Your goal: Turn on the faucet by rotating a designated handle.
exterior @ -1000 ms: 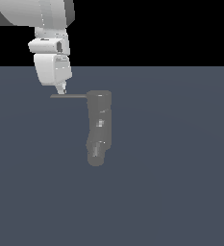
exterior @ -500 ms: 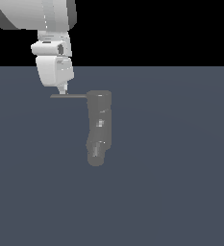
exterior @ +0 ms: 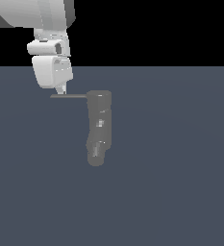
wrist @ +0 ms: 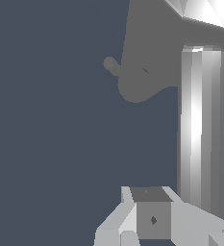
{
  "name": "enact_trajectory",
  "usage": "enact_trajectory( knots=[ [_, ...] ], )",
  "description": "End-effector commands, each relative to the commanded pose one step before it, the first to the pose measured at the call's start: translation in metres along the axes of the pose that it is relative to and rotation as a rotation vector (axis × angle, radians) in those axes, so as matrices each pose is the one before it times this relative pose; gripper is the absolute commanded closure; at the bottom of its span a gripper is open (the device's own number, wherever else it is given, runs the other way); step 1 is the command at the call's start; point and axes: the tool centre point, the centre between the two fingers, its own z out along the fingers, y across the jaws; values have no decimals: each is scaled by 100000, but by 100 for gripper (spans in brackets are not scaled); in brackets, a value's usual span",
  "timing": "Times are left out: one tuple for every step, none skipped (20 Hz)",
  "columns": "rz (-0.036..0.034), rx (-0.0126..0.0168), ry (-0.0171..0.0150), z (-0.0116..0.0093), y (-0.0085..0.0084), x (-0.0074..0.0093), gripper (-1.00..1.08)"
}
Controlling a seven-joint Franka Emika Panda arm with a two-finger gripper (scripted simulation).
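A dull grey, chunky faucet column, built in segments and slightly bent, was seen in the exterior view a little to the left of the centre of the flat, dark blue-grey worktop. Its rounded end pointed toward 6 o'clock. From its top end a thin, straight grey handle rod was projected toward 9 o'clock, much slimmer than the column.

The white hand of the white robot arm was placed over the outer part of the rod, at about 10 o'clock from the faucet's top. Its short fingertips were seen to reach down to the rod, or just to its upper edge. Whether they touched it could not be told. It also could not be told whether the hand was open or closed, because the fingers were seen only as one small white tip.

In the wrist view a pale grey block of the hand was shown in front of a tall, shiny grey cylinder. What this cylinder belonged to was not clear.
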Motion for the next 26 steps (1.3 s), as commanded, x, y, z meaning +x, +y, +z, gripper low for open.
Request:
enact_trajectory(
  knots=[
    [-1,-1,9,1,751,23,108],
    [0,0,0,0,294,8,108],
    [0,0,0,0,295,8,108],
    [0,0,0,0,296,8,108],
    [0,0,0,0,297,8,108],
    [0,0,0,0,298,8,108],
    [0,0,0,0,299,8,108],
    [0,0,0,0,299,8,108],
    [0,0,0,0,300,8,108],
    [0,0,0,0,301,8,108],
    [0,0,0,0,301,8,108],
    [0,0,0,0,302,8,108],
    [0,0,0,0,302,8,108],
    [0,0,0,0,302,8,108],
    [0,0,0,0,303,8,108],
    [0,0,0,0,303,8,108],
    [0,0,0,0,303,8,108],
    [0,0,0,0,303,8,108],
    [0,0,0,0,303,8,108],
    [0,0,0,0,303,8,108],
    [0,0,0,-1,303,8,108],
    [0,0,0,-1,303,7,108],
    [0,0,0,-1,303,7,108],
    [0,0,0,-1,303,7,108],
    [0,0,0,-1,303,7,108],
    [0,0,0,-2,302,6,108]
  ],
)
